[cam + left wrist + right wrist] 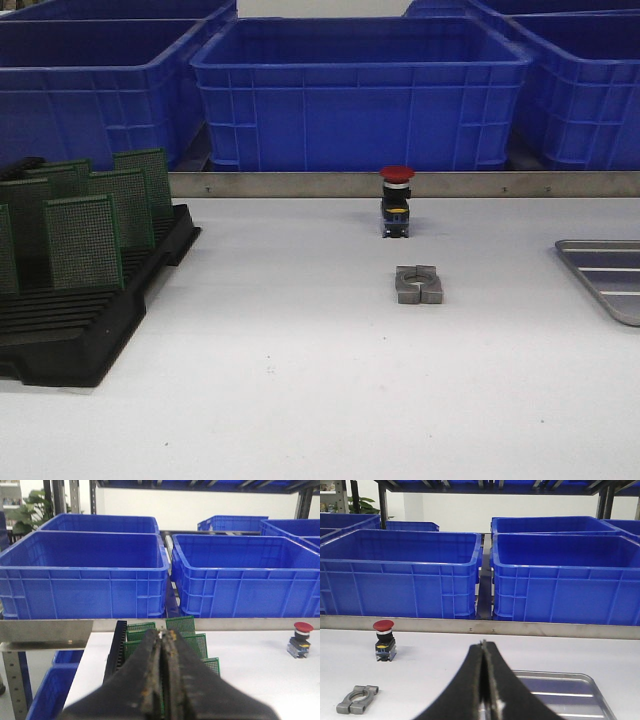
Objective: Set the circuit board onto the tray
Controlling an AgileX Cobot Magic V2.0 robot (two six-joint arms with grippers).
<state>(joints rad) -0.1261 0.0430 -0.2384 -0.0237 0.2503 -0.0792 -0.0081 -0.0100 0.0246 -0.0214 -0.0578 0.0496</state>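
Green perforated circuit boards point(85, 240) upright in black slotted rack point(60, 340) at table's left; tray point(610, 275) far right, bare. Both claws, left point(163, 690) and right point(484, 690), pressed closed, holding nothing. Probably light, stiff, thin: best pinched at top edge.

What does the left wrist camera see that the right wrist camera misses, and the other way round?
Only the left wrist view shows the green circuit boards standing in the black slotted rack, behind the shut left gripper.

Only the right wrist view shows the silver tray, with no board on it, the grey metal clamp and the shut right gripper.

Both show the red push button, the white table, the blue crates and the metal rail at the table's far edge.
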